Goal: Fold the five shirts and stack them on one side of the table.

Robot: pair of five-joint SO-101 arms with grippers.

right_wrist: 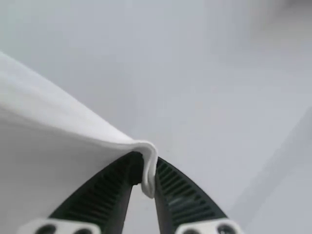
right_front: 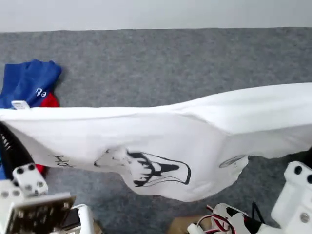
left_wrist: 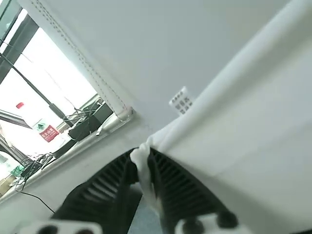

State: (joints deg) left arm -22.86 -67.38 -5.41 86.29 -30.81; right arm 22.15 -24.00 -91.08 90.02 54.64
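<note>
- left gripper (left_wrist: pixel 144 163): clamped tight on a bunched edge of the white shirt (left_wrist: pixel 243 122), jaws nearly together with cloth pinched between
- right gripper (right_wrist: pixel 147 178): pinched on a folded edge of the same shirt, thin strip of cloth between the jaws
- shirt hangs stretched between the two grippers, lifted above the grey table (right_front: pixel 170 63)
- high view: black print (right_front: pixel 151 168) on the shirt front; blue shirt (right_front: pixel 29 80) bunched over a red shirt (right_front: pixel 48 101) at the table's left edge
- left wrist view: small sewn label (left_wrist: pixel 181 101) near the gripped edge
</note>
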